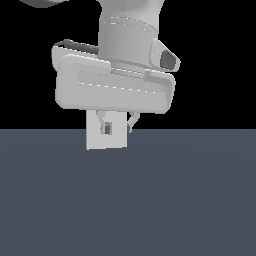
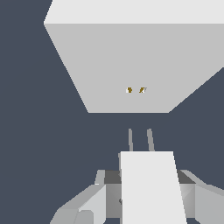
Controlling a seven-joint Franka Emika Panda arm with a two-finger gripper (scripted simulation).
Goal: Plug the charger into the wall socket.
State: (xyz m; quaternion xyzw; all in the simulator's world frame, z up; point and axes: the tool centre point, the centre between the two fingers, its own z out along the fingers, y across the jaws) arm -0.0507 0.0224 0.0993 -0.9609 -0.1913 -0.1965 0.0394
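Wrist view: gripper [image 2: 148, 197] clamps the charger [image 2: 151, 188], prongs facing the socket [image 2: 131, 65]; slight lateral offset from the slots would jam the prongs against the plate.

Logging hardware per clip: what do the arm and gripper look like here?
In the exterior view the arm is a pale grey cylinder ending in a wide, rounded light-grey hand body with a thin dashed seam line and a dark oval patch on one side. The gripper has two slim grey fingers with darker pads. No cables or lettering are visible.
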